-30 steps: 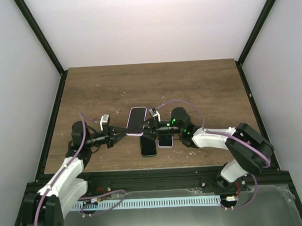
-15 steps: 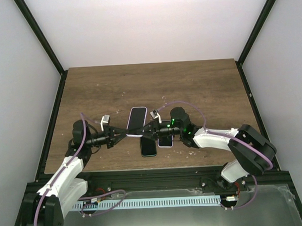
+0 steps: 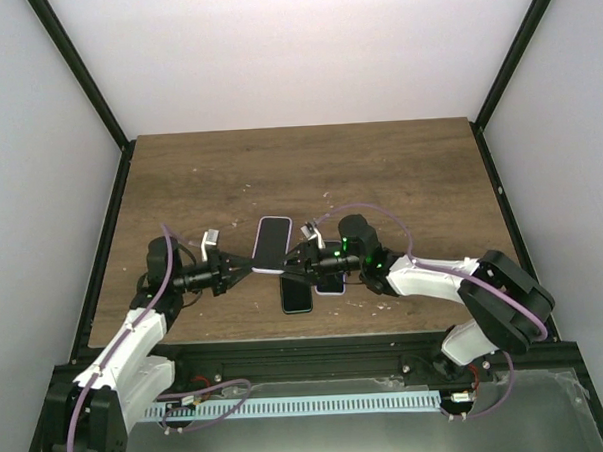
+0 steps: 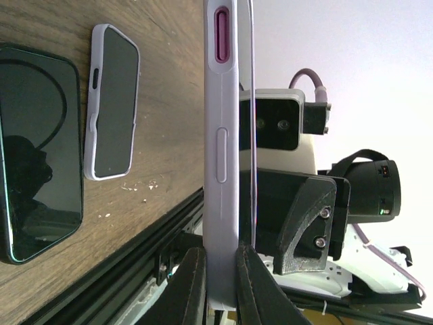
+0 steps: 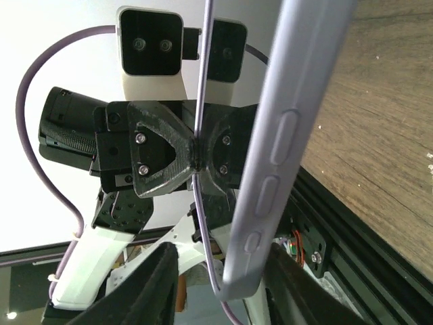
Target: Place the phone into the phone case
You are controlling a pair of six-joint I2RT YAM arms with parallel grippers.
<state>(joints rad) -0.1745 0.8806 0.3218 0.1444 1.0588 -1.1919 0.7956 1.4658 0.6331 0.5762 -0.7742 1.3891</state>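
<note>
Under the right arm in the top view, a cased phone [image 3: 331, 283] lies half covered on the table [image 3: 379, 173], so only its near end and a strip of its far end show. The phone case [image 3: 272, 242] is lifted clear of the wood at mid-frame. From above its face reads dark inside a lilac rim, and I cannot tell whether that is lining or a screen. Both wrist views catch it edge-on only, cut off at the top of the frame. The left gripper [image 3: 246, 266] is clamped tight on the case's lower left end, and in its own view the fingers [image 4: 191, 277] press both flat sides of the lilac wall at bottom centre. The right gripper [image 3: 287, 265] meets the case's lower right end with its jaws apart. In its own view one finger [image 5: 161, 277] stands clear of the case with a visible gap, while the other is at the frame's lower right, and whether it touches cannot be made out. The case is pale lilac with rounded corners, raised side buttons and one magenta button near the top of the left wrist view. The phone [image 3: 297, 296], black and glossy, lies flat on the table just below the case, beside the cased phone.
</note>
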